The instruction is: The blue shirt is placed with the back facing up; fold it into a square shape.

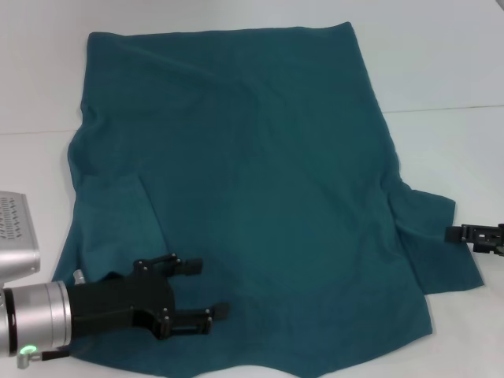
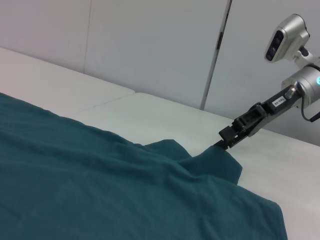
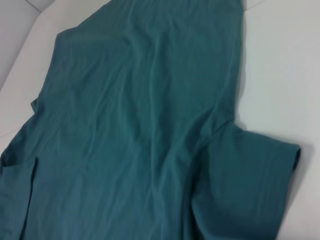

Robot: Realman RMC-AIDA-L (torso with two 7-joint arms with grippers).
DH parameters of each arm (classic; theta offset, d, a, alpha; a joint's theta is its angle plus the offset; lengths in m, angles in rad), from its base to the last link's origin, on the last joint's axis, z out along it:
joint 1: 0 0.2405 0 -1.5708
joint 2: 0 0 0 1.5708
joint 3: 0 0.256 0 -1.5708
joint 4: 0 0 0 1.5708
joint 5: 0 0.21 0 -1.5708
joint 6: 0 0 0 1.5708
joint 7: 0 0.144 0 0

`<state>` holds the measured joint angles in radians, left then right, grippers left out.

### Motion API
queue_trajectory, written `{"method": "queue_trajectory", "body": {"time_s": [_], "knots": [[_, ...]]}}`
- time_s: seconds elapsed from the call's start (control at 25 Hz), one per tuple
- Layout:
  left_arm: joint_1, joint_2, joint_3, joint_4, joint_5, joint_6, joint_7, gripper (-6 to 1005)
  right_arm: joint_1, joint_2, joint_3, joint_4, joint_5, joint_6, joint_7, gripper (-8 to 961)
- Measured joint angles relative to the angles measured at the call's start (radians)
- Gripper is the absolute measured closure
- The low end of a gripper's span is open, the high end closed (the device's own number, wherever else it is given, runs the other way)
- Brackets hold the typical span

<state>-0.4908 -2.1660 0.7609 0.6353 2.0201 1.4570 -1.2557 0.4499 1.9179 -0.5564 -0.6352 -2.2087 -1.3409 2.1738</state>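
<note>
Left gripper (image 1: 206,288) hovers spread open above the blue shirt (image 1: 252,173), which lies flat on the white worktop (image 1: 441,71); right gripper (image 1: 454,233) pinches its sleeve edge. No writing is legible.

Plain dark teal-blue short-sleeved knit T-shirt (image 1: 260,173) lies spread flat on the white table (image 1: 441,71), hem at far side. Soft wrinkles across the body. Left sleeve folded inward over the body; right sleeve spread outward on the table.
</note>
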Motion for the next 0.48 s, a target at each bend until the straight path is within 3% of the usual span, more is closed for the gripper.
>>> {"method": "queue_trajectory", "body": {"time_s": [0.48], "knots": [[0.001,0.001,-0.002,0.0,0.0,-0.015,-0.001,112,0.04,0.04,-0.004,0.023,-0.059,0.065,-0.004,209]]}}
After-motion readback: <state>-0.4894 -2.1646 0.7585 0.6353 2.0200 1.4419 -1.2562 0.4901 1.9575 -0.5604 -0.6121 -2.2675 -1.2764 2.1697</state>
